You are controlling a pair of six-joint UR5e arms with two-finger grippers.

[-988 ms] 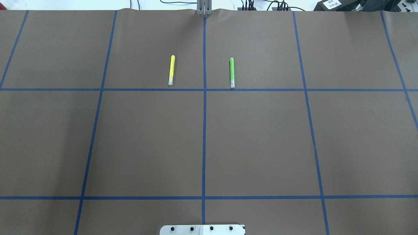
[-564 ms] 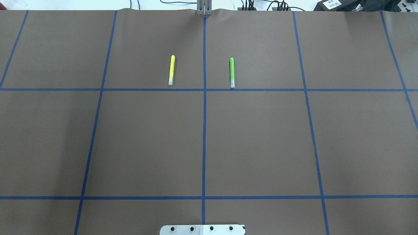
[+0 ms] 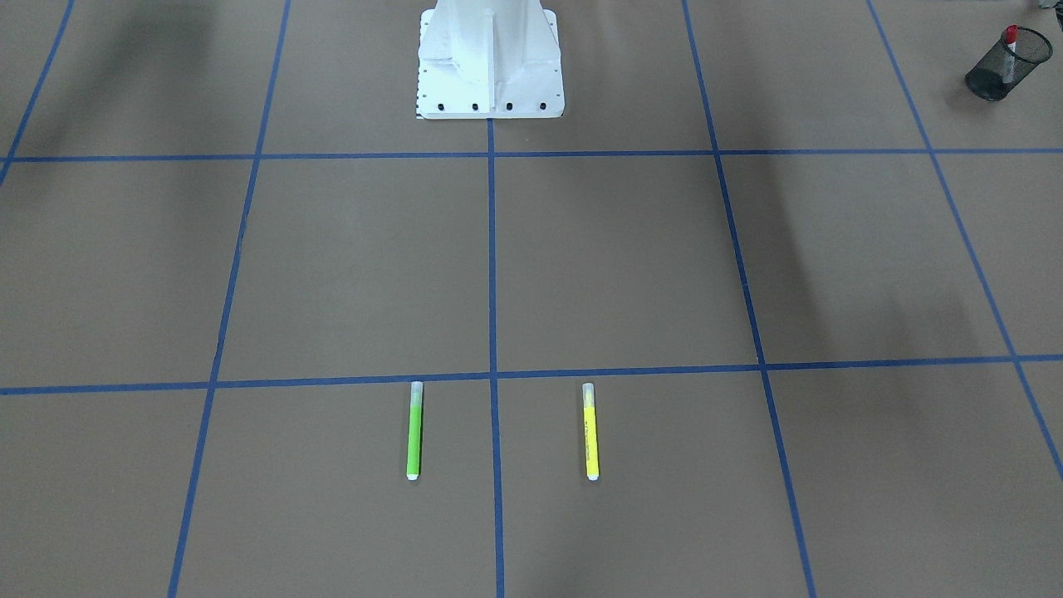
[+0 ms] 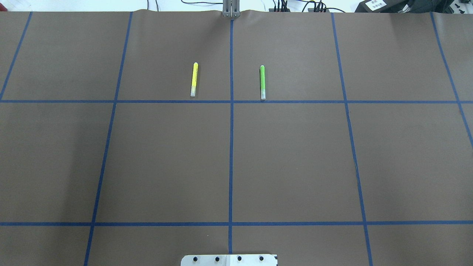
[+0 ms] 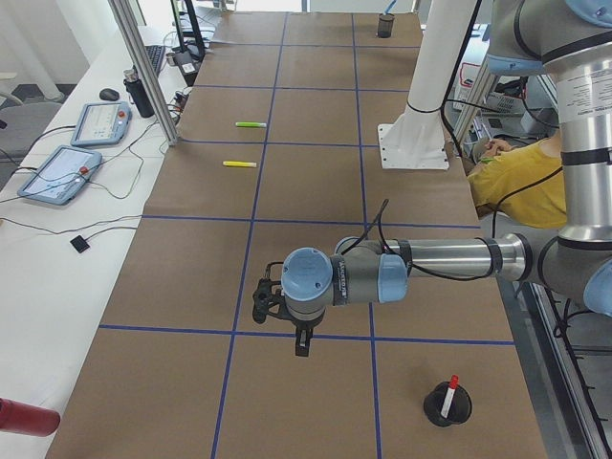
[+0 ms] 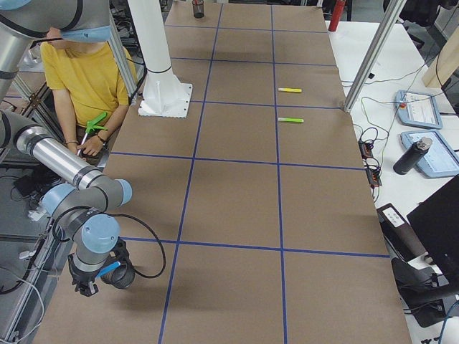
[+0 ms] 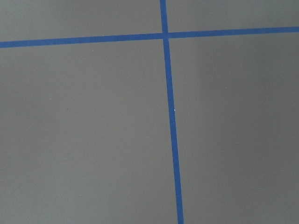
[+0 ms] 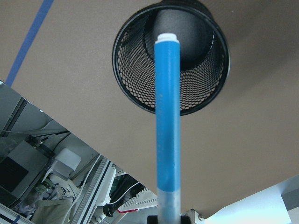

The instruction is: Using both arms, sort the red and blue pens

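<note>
- The right gripper (image 6: 93, 279) pinches the blue pen (image 8: 168, 116), whose white end is over the mouth of a black mesh cup (image 8: 133, 86) at the bench's right end, by the robot-side edge.
- The red pen (image 5: 449, 392) stands in a second mesh cup (image 5: 433, 411) near the left robot-side corner.
- The left gripper (image 5: 300, 344) hovers over the bench's left end; I cannot tell whether it is spread or pressed together.
- The 2 others, a green marker (image 4: 262, 83) and a yellow marker (image 4: 194, 79), lie parallel near the middle of the far edge.

A robotics lab, shown by grid-taped table (image 4: 295, 155) and teach pendants (image 5: 59, 175).
</note>
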